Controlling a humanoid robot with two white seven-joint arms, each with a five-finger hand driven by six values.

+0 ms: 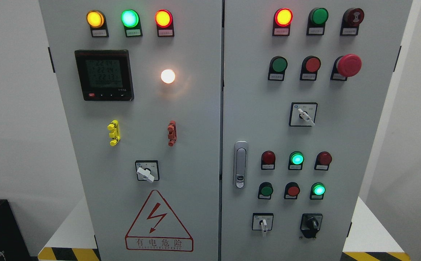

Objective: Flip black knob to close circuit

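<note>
Black knob (311,224), warning sign (158,223) "有电危险"

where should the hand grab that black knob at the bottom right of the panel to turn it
Pinch the raised ridge across the middle of the black knob, fingers on its two flat sides, coming straight at the right door from the front. The ridge stands roughly upright and juts out of the round base, so it probably gives the best turning grip. No hand is in view yet.

grey cabinet (203,145) stands on white platform (373,232) w/ yellow-black hazard stripe (69,253) along front edge.
</note>
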